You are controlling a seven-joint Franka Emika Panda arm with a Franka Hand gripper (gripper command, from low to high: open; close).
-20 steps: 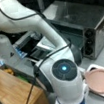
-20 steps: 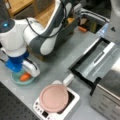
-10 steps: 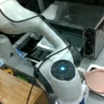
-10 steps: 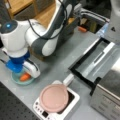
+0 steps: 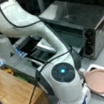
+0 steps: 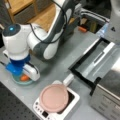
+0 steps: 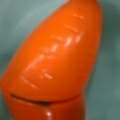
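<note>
The gripper stands low over a teal plate at a front view's left, directly above a toy carrot lying on that plate. Whether its jaws are apart or clamped cannot be told. The wrist view is filled by the carrot, so the camera sits very close. Near the plate sits an induction cooktop carrying a pink lid; beyond it a toaster oven stands with its door down.
</note>
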